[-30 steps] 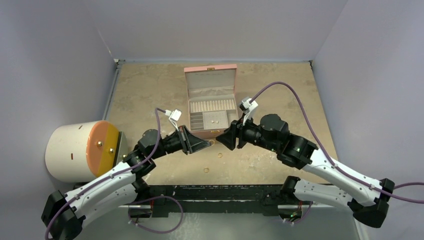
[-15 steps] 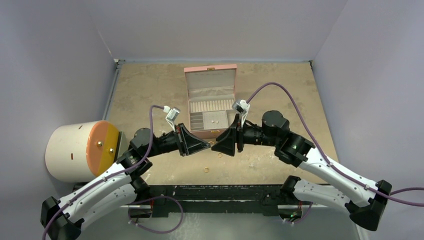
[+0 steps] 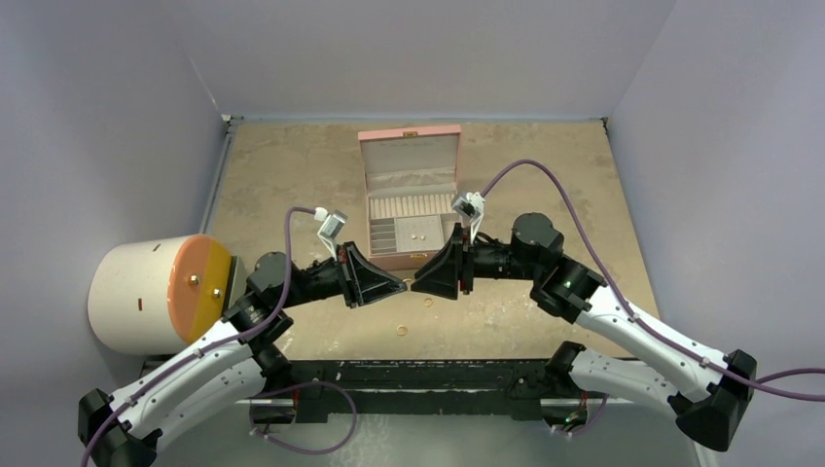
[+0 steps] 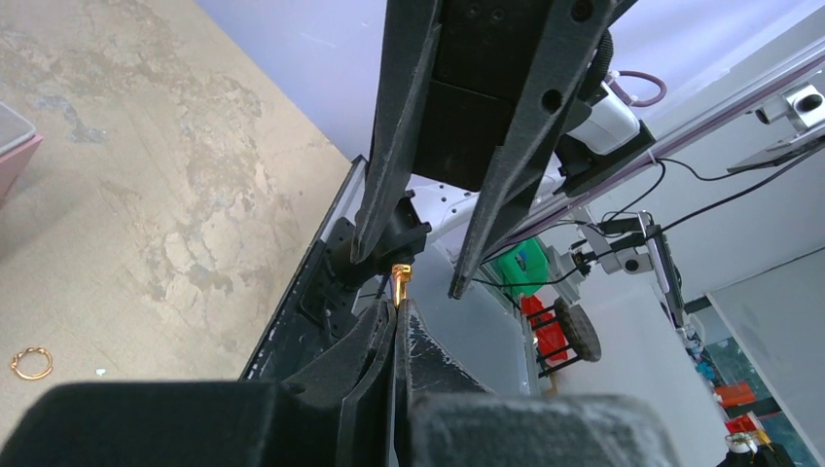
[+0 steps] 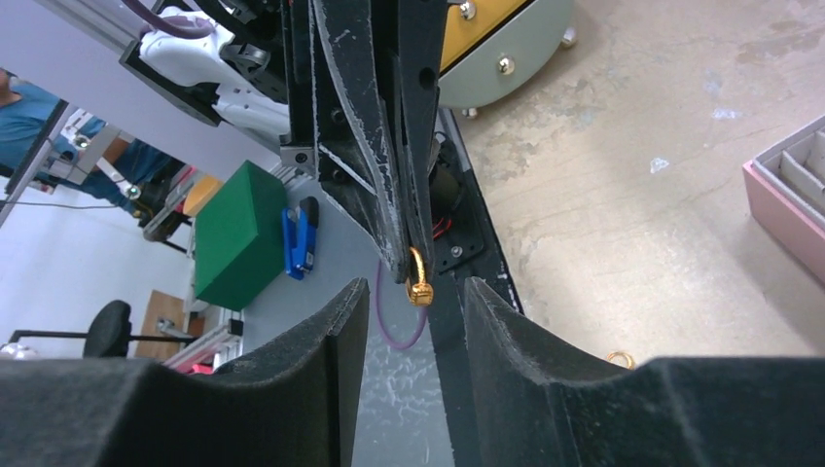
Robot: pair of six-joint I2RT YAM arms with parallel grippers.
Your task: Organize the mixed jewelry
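My left gripper [image 3: 403, 284] is shut on a tiny gold ring with a small stud head [image 4: 400, 277], which sticks out past its closed tips [image 4: 401, 307] above the table. My right gripper [image 3: 416, 284] is open and faces it tip to tip. In the right wrist view the gold piece [image 5: 419, 287] hangs at the mouth of the right gripper [image 5: 413, 304], not touching either finger. Two gold rings lie on the table, one [image 3: 427, 303] under the grippers and one [image 3: 401, 331] nearer the front. Two tiny pieces [image 3: 416, 235] sit in a box compartment.
The open pink compartmented box [image 3: 410, 146] stands just behind the grippers; its corner shows in the right wrist view [image 5: 790, 209]. A white cylinder with an orange face [image 3: 161, 292] stands at the left edge. The black front rail [image 3: 428, 375] runs along the near edge.
My right gripper has moved left and closed the gap to the left gripper's tip. My left arm has shifted slightly, still holding the gold piece. The rings on the table have not moved.
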